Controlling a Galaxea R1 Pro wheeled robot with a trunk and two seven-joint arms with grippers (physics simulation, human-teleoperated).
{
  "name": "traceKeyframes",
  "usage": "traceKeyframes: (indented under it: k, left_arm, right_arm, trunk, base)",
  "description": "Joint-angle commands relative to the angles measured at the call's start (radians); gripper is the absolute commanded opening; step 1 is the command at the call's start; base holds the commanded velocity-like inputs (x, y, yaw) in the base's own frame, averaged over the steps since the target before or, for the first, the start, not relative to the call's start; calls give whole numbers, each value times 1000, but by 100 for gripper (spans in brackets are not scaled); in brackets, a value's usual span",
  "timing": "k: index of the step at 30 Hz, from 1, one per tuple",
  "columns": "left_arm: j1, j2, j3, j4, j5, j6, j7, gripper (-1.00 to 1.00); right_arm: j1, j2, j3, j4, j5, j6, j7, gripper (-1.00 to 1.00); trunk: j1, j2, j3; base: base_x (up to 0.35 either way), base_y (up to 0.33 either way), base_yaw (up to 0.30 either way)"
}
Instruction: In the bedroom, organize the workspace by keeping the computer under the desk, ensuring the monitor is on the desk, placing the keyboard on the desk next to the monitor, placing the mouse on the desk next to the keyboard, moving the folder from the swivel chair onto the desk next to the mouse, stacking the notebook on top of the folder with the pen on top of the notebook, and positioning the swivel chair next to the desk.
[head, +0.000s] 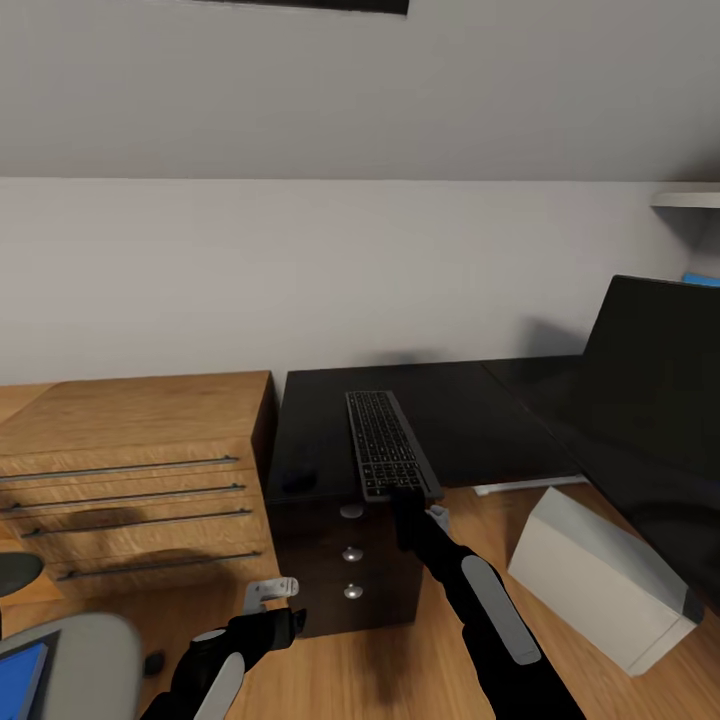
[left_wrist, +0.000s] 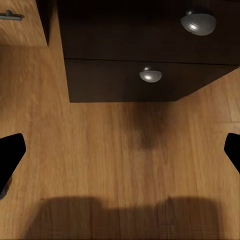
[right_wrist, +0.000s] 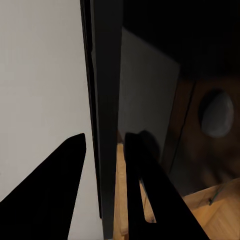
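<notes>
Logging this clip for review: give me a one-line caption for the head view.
Right end effector grips the near end of the keyboard overhanging the black desk; mouse beside it, monitor at right.

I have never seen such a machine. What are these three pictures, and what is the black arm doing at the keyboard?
These are simulator renders of a two-armed wheeled robot. The big picture comes from a camera on its head, looking down over both arms. The other two come from cameras near each gripper. A keyboard lies on the dark desk, its near end over the edge. The right gripper reaches that end; in its wrist view the fingers straddle a thin dark edge, apparently the keyboard. The left gripper hangs open over the wooden floor, holding nothing. A monitor stands at right, a wooden dresser at left.
</notes>
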Motion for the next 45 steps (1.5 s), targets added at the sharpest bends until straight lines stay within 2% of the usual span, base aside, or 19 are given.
traceKeyframes:
  k: [1,10,11,24,37,41,45]
  left_arm:
    - [0,1,-3,-1,10,2,10,100]
    - [-1,0,-3,-1,10,2,9,100]
    - [-1,0,-3,-1,10,2,9,100]
    - [-1,0,-3,-1,12,2,11,100]
    - [-1,0,-4,-1,12,2,12,100]
    - [-1,-1,-4,16,11,2,12,100]
    - [0,-2,-5,29,9,2,11,100]
  right_arm:
    - [0,0,-2,22,3,3,-8,-100]
    - [0,0,0,22,5,3,-13,-100]
    - [0,0,0,22,5,3,-14,100]
    - [0,-1,1,19,9,0,-13,100]
    - [0,-1,2,19,11,-3,-11,100]
    - [0,-1,4,19,27,-5,-8,100]
    - [0,-1,6,17,85,-6,-6,100]
  trunk:
    - [0,0,-1]
    - [0,0,-1]
    - [0,0,-1]
    - [0,0,-1]
    - [0,0,-1]
    - [0,0,-1]
    - [0,0,-1]
  base:
    - [132,0,0]
    - [30,0,0]
    - [2,0,0]
    - [-5,0,0]
    - [-290,-2,0]
    - [-336,-71,0]
    - [-267,-88,0]
